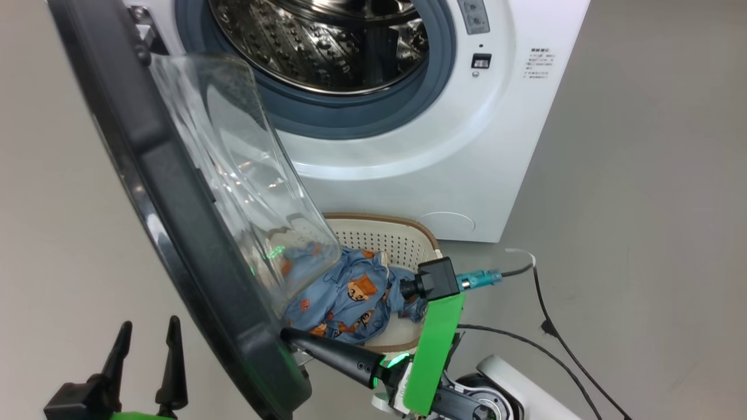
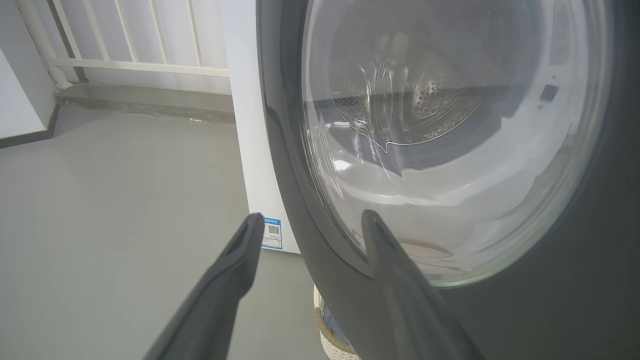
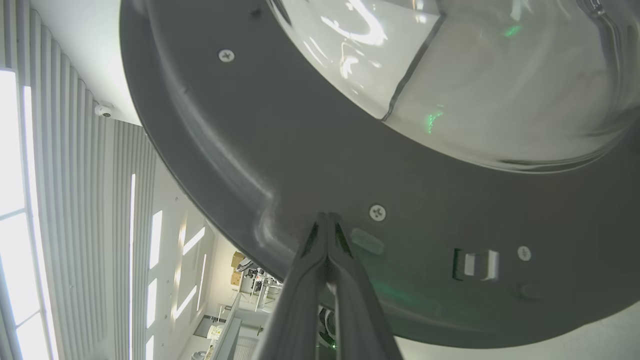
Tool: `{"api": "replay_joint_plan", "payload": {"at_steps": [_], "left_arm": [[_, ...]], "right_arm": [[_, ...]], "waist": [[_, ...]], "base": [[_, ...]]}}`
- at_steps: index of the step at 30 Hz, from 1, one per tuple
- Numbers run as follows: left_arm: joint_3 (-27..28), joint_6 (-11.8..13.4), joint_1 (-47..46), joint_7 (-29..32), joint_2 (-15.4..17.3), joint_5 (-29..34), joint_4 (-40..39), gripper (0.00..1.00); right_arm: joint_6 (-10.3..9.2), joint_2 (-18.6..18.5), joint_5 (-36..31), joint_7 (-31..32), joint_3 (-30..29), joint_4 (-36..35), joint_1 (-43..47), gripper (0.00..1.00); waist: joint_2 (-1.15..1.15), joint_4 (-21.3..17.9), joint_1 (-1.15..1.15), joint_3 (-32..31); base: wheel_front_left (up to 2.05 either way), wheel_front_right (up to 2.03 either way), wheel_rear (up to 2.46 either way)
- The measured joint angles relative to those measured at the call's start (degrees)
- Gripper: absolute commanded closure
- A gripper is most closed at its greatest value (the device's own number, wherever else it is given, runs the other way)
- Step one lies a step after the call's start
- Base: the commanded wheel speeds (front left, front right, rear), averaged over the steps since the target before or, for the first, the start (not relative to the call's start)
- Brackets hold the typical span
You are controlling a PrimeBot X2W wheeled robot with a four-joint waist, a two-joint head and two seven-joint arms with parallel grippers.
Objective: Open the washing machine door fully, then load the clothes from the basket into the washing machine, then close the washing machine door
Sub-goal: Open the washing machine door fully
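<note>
Nearest, the left tool (image 1: 149, 322) stands with its two dark fingers spread wide and nothing between them. In the left wrist view it (image 2: 312, 216) faces the glossy black outer face of the door (image 2: 525, 310), with one finger in front of that face and the other past its edge. Whether either finger touches it cannot be told.

The right tool (image 1: 287, 334) is pressed shut on nothing, its tips set against the dark grey inner side of the door (image 3: 300, 150) near the rim (a screw head sits just beside them).

The door (image 1: 175, 221) is swung out from the washing machine (image 1: 437, 175), and its clear glass window (image 1: 233, 175) bulges toward the opening.

Behind the door, on the floor (image 1: 642, 233) just before the machine, sits the cream basket (image 1: 379, 236) with a brown rim. In it lie the clothes (image 1: 350, 291), light blue with orange-brown bears. The door and glass cover the left part of the basket, and the black block on the right arm covers a corner of the clothes.

Farther off, the steel drum (image 1: 327, 46) is ringed by a grey-blue seal (image 1: 362, 116), its top cut off by the picture's edge. The print on the white front is too small to read. A dark cable (image 1: 543, 326) trails on the floor to the right.
</note>
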Motion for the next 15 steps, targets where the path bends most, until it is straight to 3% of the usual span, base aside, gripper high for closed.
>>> {"api": "replay_joint_plan", "payload": {"at_steps": [14, 15], "left_arm": [[0.3, 0.9, 1.2, 0.0, 0.0, 0.0, 0.0, 0.00], [0.5, 0.9, 1.2, 0.0, 0.0, 0.0, -0.1, 0.00]], "right_arm": [[0.00, 0.4, -0.7, -4.4, -1.3, 0.0, 0.9, 1.00], [0.00, 0.4, -1.6, -5.1, -1.5, -0.4, 0.8, 0.89]], "waist": [[0.00, -0.3, 0.00, -1.7], [0.00, -0.5, 0.00, -1.7]], "base": [[0.00, 0.00, 0.00], [0.00, 0.00, 0.00]]}}
